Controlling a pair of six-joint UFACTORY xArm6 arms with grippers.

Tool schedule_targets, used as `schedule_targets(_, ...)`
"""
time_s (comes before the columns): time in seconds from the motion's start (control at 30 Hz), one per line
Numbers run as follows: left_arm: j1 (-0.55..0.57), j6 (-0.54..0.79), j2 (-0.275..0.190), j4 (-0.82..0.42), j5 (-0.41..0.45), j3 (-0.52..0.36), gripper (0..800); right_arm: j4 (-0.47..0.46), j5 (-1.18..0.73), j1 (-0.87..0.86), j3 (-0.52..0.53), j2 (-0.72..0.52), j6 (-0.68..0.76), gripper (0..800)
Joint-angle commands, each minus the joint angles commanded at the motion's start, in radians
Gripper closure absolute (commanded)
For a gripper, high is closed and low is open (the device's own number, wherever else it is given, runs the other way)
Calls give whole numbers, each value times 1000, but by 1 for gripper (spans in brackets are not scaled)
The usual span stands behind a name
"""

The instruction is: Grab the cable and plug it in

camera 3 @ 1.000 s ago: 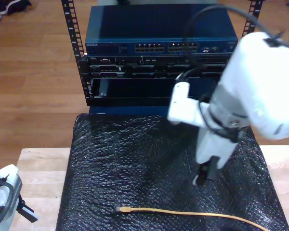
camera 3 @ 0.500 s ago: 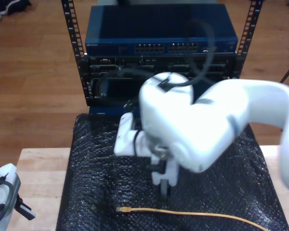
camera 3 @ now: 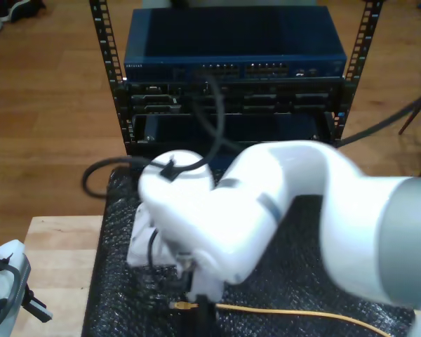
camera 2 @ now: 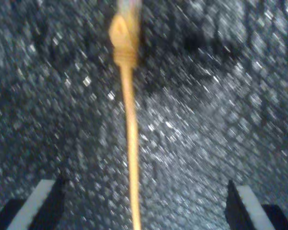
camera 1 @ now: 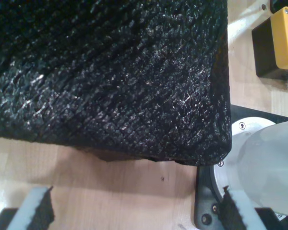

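At the exterior view's left edge, my first claw (camera 1: pixel 132 211) sits spread over the tabletop (camera 1: pixel 110 187). My second claw (camera 2: pixel 144 203), also spread, hangs above the cable (camera 2: pixel 129 143), which lies on the black mat (camera 3: pixel 323 281) running toward the exterior view's right.

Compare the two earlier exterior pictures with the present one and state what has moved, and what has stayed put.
My second arm swept from the exterior view's right toward its left and came down, so my second pincer now straddles the cable just behind its plug, open, nothing grasped yet. The cable lies where it was on the black mat. My first pincer, open, and the rack are unchanged.
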State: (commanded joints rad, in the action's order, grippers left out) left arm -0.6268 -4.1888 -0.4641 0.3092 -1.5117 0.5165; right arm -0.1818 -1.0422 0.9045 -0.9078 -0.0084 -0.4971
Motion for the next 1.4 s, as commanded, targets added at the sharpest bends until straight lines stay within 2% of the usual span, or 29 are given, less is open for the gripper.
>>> schedule_targets(0.63,0,0,0,0,-6,0,0,2,63,46,-51,137,14,68)
schedule_targets(0.77,0,0,0,0,-8,0,0,0,64,46,-69,147,14,155)
schedule_targets(0.93,0,0,0,0,-9,0,0,-2,64,46,-81,170,14,173)
schedule_targets(1.1,0,2,0,0,-11,2,0,-2,64,46,-80,184,15,231)
schedule_targets(1.2,0,2,0,0,-11,2,0,-3,72,44,-86,186,14,296)
schedule_targets(1.4,0,2,0,0,-11,2,0,-31,72,44,-92,184,14,341)
